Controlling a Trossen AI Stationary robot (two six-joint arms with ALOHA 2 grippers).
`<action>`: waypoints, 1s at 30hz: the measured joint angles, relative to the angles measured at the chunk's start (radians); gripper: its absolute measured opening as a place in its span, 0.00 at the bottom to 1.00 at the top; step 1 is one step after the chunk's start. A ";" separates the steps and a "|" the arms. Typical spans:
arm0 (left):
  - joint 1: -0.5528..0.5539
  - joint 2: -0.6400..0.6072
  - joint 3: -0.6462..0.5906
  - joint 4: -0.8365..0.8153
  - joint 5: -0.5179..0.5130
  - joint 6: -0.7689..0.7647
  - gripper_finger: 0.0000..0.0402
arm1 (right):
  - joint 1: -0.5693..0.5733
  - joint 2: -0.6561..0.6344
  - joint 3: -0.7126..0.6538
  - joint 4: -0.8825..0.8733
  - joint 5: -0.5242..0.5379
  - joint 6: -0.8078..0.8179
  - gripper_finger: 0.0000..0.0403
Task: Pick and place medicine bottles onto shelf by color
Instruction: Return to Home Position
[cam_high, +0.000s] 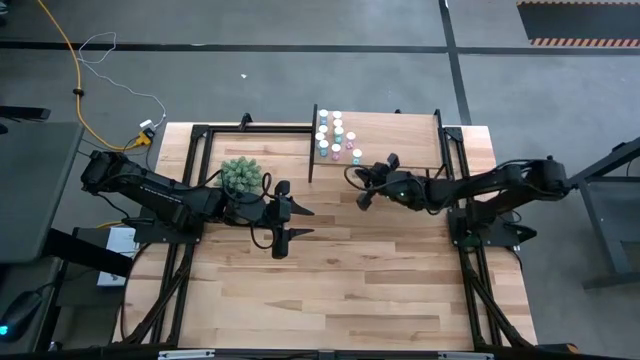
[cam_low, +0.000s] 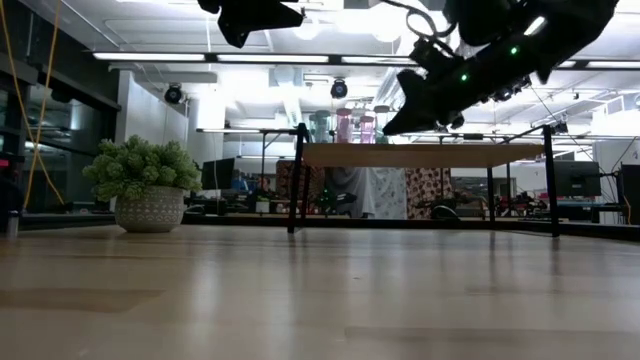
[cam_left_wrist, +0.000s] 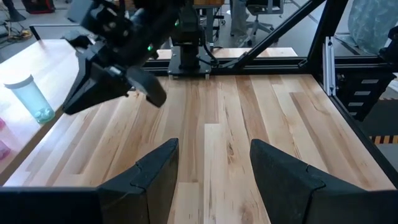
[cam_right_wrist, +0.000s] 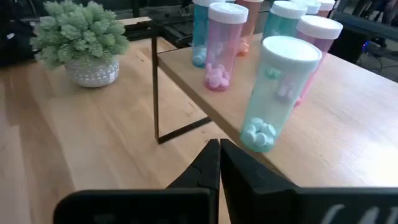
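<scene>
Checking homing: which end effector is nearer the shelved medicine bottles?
Right. Right end effector: at the shelf edge, near the medicine bottles. Left end effector: farther off, past the potted plant.

Translucent plastic bottles (cam_right_wrist: 273, 93), smooth light-wood shelf (cam_right_wrist: 348, 124)

Bright, even light from overhead.
Ceiling light strips (cam_low: 200, 56) glare white in the low view, the right arm (cam_low: 490, 55) stands dark against them, the tabletop (cam_low: 300, 290) shines softly, and light passes through the medicine bottles (cam_right_wrist: 277, 93).
</scene>
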 joint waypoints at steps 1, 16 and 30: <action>0.000 0.000 0.000 0.000 0.000 0.000 0.47 | -0.007 0.010 0.000 0.010 -0.001 0.000 0.01; 0.000 0.000 0.000 0.000 0.000 0.000 0.47 | -0.078 0.024 0.002 0.069 -0.014 -0.027 0.00; 0.000 0.000 0.000 -0.001 0.000 0.000 0.47 | -0.136 0.024 0.002 0.103 -0.085 -0.025 0.00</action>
